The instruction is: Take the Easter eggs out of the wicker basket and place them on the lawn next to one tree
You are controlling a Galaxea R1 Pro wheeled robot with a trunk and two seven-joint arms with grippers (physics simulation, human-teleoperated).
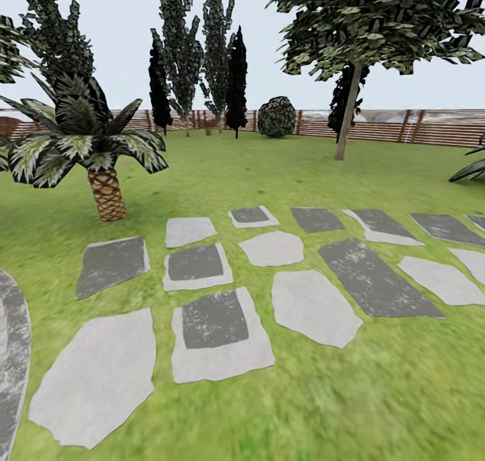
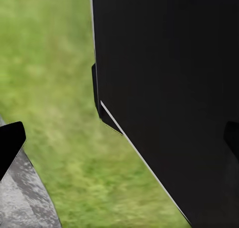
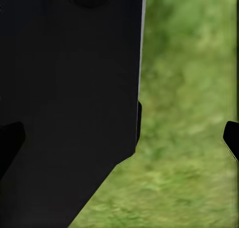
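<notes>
The three Easter eggs and the wicker basket are out of view. The lawn (image 1: pixel 222 171) spreads ahead to the garden's brown slat fence (image 1: pixel 438 128). Two tall trees (image 1: pixel 180 50) with jagged green-grey crowns and short pale trunks stand at the far back. In the left wrist view, my left gripper (image 2: pixel 119 140) has dark fingertips (image 2: pixel 10 143) wide apart, open and holding nothing, beside the robot's black body over grass. My right gripper (image 3: pixel 119 138) is open the same way, its fingertips (image 3: pixel 231 138) at the frame's edges.
Grey stepping stones (image 1: pixel 215 326) cross the grass in front of me. A palm (image 1: pixel 106 192) stands at the left. A leaning pale-trunk tree (image 1: pixel 347 118) rises at the right. All-black trees (image 1: pixel 236 77) and a round bush (image 1: pixel 276 116) line the fence.
</notes>
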